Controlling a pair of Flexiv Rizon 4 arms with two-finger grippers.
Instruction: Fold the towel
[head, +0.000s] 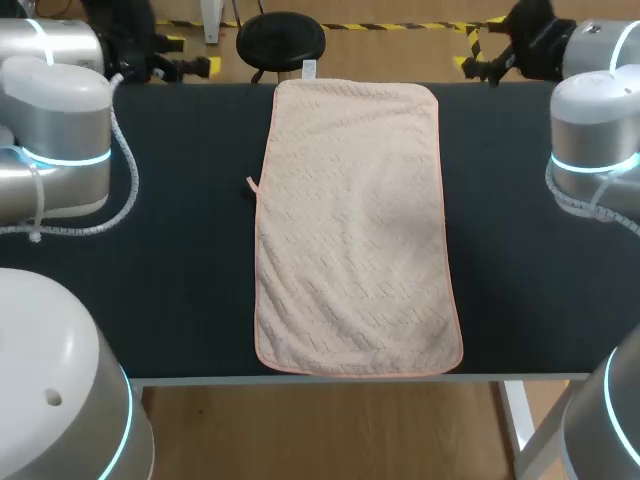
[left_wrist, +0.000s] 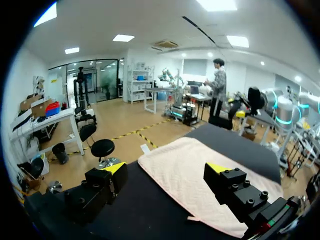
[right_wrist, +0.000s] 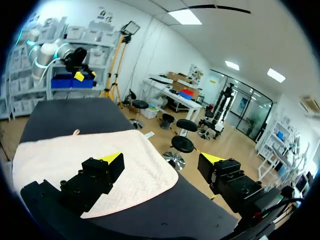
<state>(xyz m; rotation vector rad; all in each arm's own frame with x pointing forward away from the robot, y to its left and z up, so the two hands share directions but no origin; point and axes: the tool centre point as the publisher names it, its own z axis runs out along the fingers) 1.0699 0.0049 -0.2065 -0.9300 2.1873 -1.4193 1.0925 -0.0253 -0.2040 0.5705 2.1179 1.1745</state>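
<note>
at the middle of the table the flat towel is being flanked by the left gripper and right gripper, both held open and empty, and a skewed fold would probably be risked by uneven corner pinches.

Pale pink towel, zigzag-textured, on dark table.

Towel: soft pale-pink cloth, woven rib texture, stitched hem. Table: dark matt covering. Arm housings: glossy silver.
</note>
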